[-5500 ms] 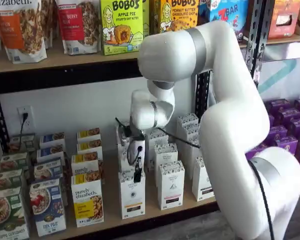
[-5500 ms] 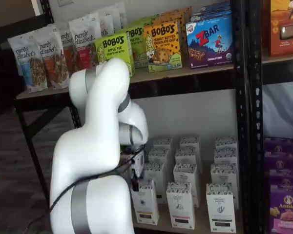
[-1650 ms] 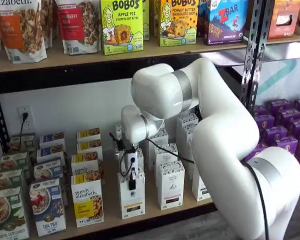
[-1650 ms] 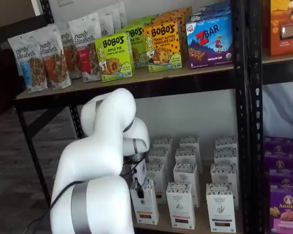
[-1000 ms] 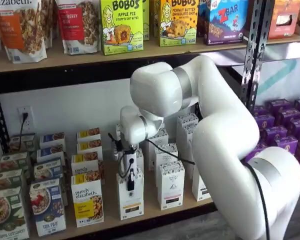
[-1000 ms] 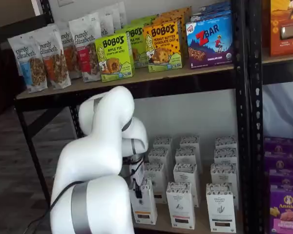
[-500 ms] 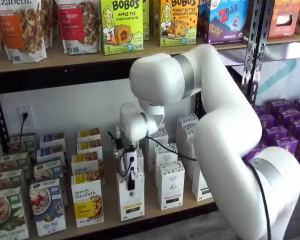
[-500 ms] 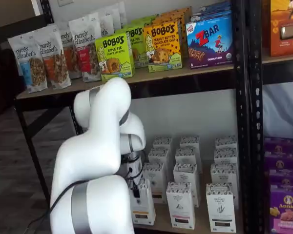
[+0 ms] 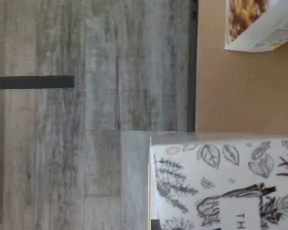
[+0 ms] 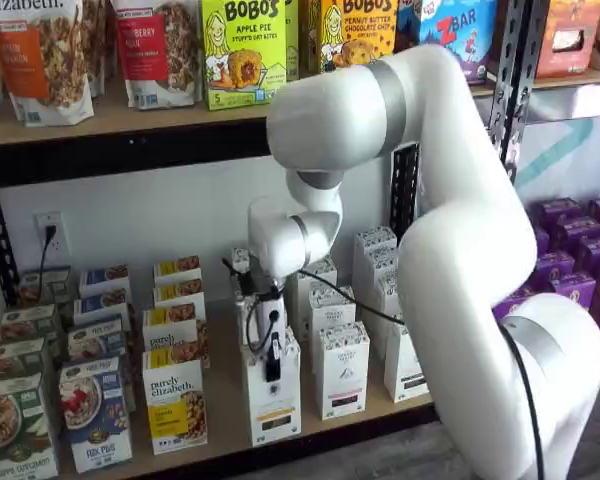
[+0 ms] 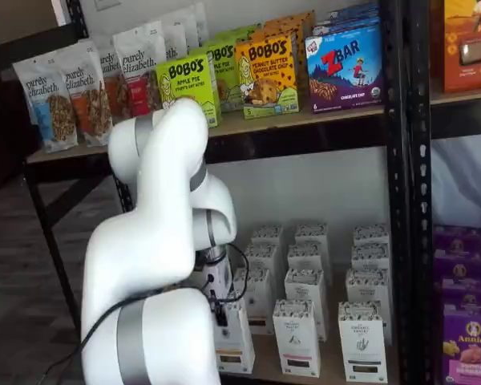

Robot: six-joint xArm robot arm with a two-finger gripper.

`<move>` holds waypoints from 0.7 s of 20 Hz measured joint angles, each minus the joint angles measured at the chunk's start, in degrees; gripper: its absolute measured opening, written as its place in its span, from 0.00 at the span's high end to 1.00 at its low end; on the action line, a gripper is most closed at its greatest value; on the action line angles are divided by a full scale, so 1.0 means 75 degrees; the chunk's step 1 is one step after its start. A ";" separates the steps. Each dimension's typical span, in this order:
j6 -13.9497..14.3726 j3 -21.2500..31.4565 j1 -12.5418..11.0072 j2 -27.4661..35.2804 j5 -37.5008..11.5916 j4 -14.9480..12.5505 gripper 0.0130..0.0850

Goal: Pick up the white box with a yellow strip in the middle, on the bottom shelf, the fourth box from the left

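The white box [image 10: 273,398] is a tall narrow carton with a speckled top and a yellowish-brown strip low on its front. It stands at the front edge of the bottom shelf [image 10: 223,402]. My gripper [image 10: 271,352] comes down on its top, black fingers closed on it. In a shelf view the box [image 11: 235,343] shows beside my white arm, with the gripper [image 11: 218,309] at its top. The wrist view shows the box's leaf-patterned top [image 9: 221,182] over the tan shelf board [image 9: 240,91] and the grey floor.
Similar white cartons [image 10: 340,370] stand in rows just right of the box. Yellow-and-white granola boxes [image 10: 175,400] stand to its left. Purple boxes [image 10: 570,270] fill the far right. A black upper shelf beam [image 10: 130,150] and a perforated upright [image 10: 405,190] lie behind.
The arm's elbow has risen. The gripper and the white box have shifted slightly toward the shelf's front edge, away from the row behind.
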 joint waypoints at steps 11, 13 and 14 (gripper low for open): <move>0.0094 0.1475 0.0135 -0.1172 -0.0206 0.0041 0.56; 0.0039 0.1740 0.0146 -0.1383 -0.0302 0.0114 0.56; -0.0003 0.1856 0.0153 -0.1478 -0.0339 0.0168 0.56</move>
